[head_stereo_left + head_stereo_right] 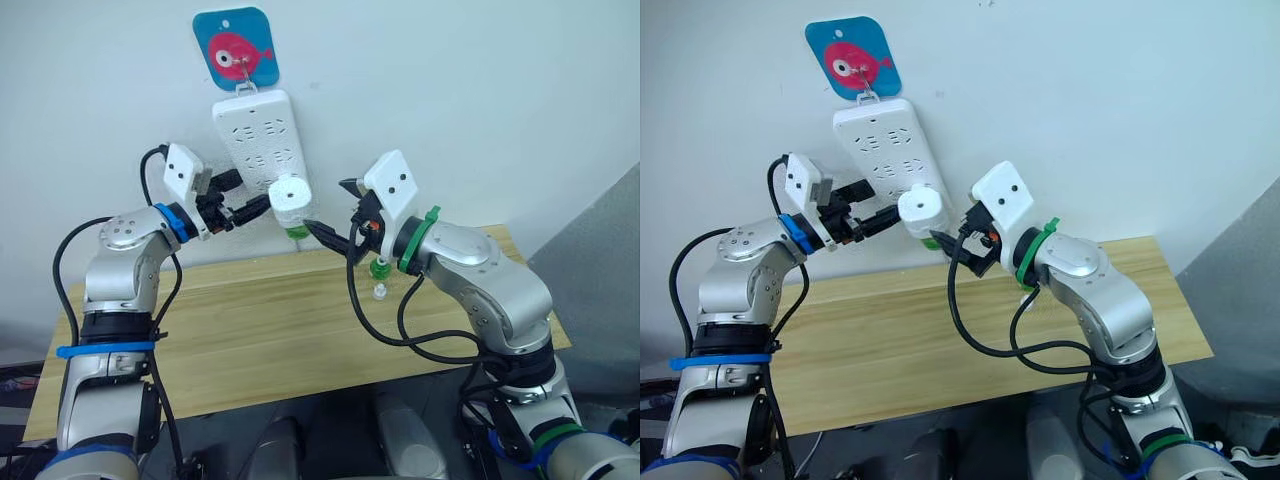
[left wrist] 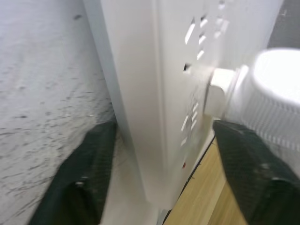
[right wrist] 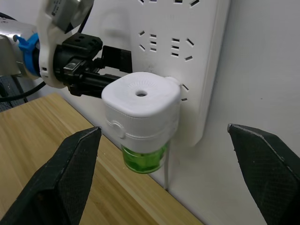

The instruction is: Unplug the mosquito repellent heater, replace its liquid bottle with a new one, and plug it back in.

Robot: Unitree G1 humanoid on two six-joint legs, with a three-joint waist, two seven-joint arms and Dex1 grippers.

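Small white rounded plastic mosquito repellent heater [image 3: 140,110]: plugged into the lower end of the long white wall power strip [image 1: 257,140], round vent hole facing out, clear bottle of green liquid [image 3: 144,159] screwed in underneath.

Power strip: hung on the far white wall [image 1: 480,90] from a hook on a blue plaque bearing a pink fish [image 1: 234,48], tilted slightly, lower end just above the far edge of the light wooden tabletop [image 1: 250,330].

Left gripper [image 1: 245,207]: raised at the left of the strip's lower end, black fingers [image 2: 91,173] apart, one on each side of the strip's edge; far finger against the wall side, near finger just beside the heater body. Contact with the heater not discernible.

Right gripper [image 3: 164,178]: raised at the right of the heater, pointed toward it, black fingers [image 3: 70,173] spread wide, nothing between them, heater centred ahead in the wrist view.

Small clear bottle of green liquid with a white top [image 1: 380,268]: upright on the tabletop, right of centre, below the right wrist. Smaller clear item [image 1: 380,292] just near of it, kind not discernible.
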